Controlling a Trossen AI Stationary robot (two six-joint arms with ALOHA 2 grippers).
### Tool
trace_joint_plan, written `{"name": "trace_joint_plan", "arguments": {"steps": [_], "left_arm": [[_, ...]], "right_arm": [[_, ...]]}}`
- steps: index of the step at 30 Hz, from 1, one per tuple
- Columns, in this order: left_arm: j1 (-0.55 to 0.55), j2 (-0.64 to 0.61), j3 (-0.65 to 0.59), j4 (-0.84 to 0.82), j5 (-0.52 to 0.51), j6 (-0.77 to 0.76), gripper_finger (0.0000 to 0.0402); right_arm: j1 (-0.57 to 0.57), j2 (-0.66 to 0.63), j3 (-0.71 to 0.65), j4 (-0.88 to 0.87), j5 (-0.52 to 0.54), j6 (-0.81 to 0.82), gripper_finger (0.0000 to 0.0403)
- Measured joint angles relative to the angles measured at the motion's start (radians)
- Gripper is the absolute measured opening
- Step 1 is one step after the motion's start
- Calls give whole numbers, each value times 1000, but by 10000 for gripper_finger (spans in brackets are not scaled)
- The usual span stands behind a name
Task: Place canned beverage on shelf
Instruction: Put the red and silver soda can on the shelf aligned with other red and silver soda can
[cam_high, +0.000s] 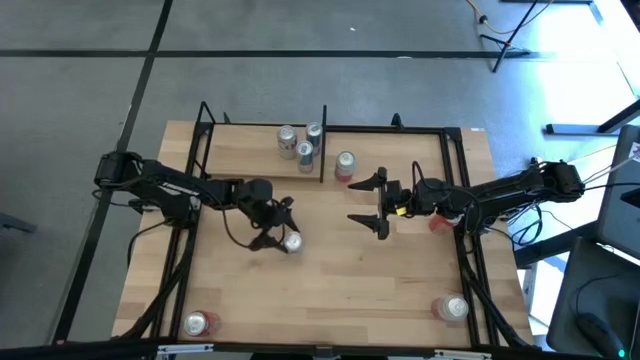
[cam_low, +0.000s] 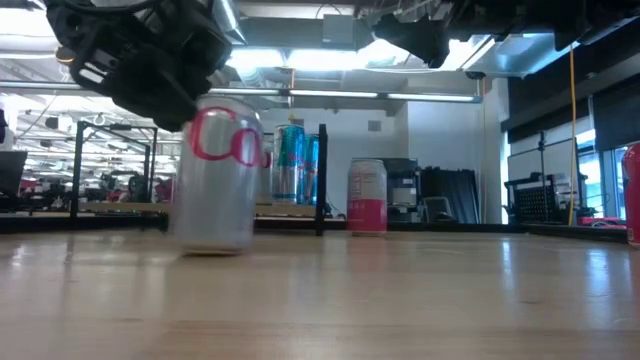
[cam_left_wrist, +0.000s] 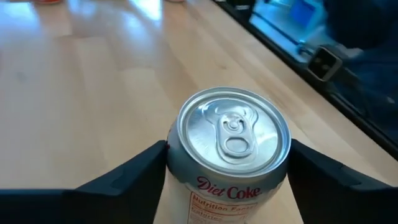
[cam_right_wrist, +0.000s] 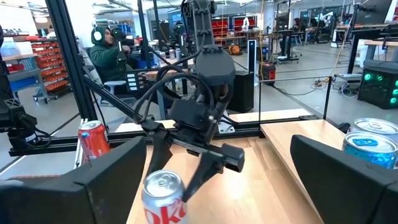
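A silver Diet Coke can (cam_left_wrist: 230, 134) stands between the fingers of my left gripper (cam_high: 278, 228) near the table's middle. It also shows in the low view (cam_low: 215, 170), leaning slightly. The shelf (cam_high: 240, 150), a light-wood plank framed by black rods, stands at the far left. It carries three cans (cam_high: 300, 140). A pink-and-white can (cam_high: 345, 165) stands on the table just right of the shelf. My right gripper (cam_high: 377, 205) hovers open and empty right of the middle, facing the left gripper. My left gripper pinches the can's side wall just below the top rim (cam_left_wrist: 177, 171), one finger (cam_left_wrist: 140, 171) on each opposite side. The fingers slant down from the table's left. The can's base (cam_low: 210, 248) is at the tabletop, a little tilted. I cannot tell whether it rests there.
A red can (cam_high: 437, 222) stands under the right arm. Two more cans stand near the front edge, one left (cam_high: 200, 322) and one right (cam_high: 452, 308). Black frame rods (cam_high: 462, 200) run along the table's sides. A person (cam_right_wrist: 109, 53) sits beyond the table's left side.
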Motion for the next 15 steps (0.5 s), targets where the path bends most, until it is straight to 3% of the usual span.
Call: {"name": "trace_joint_plan", "arguments": {"steps": [7,15], "left_arm": [[0,-11,1,-35,-46,-89,325],[-1,-143,4,-138,-186,-122,331]], "right_arm": [[0,0,0,0,0,-9,386],[0,0,0,5,0,-17,386]]}}
